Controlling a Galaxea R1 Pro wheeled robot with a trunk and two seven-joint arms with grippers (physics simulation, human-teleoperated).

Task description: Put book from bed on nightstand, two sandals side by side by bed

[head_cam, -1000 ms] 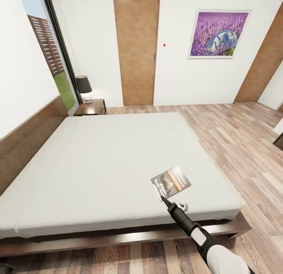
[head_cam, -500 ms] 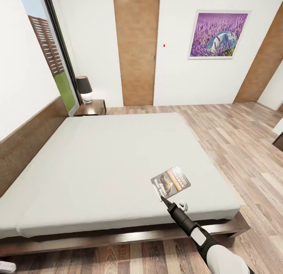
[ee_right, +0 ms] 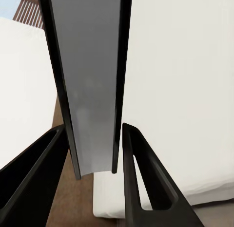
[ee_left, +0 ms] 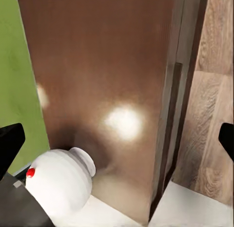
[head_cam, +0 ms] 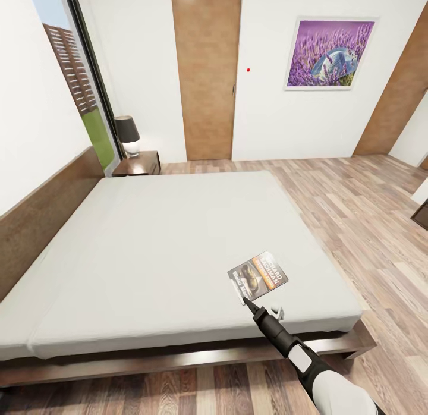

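My right hand [head_cam: 245, 300] pinches the book [head_cam: 259, 276] by its near edge, low over the bed [head_cam: 154, 236]; nightstand [head_cam: 138, 163] placement and sandals remain.

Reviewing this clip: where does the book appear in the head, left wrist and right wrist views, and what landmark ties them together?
Head view: the book lies near the bed's foot, at the right claw's tip.
Left wrist view: no book in it; brown wood and a white rounded object.
Right wrist view: the book stands edge-on between the claw's fingers.
Shared landmark: the light-grey mattress, in the head and right wrist views.
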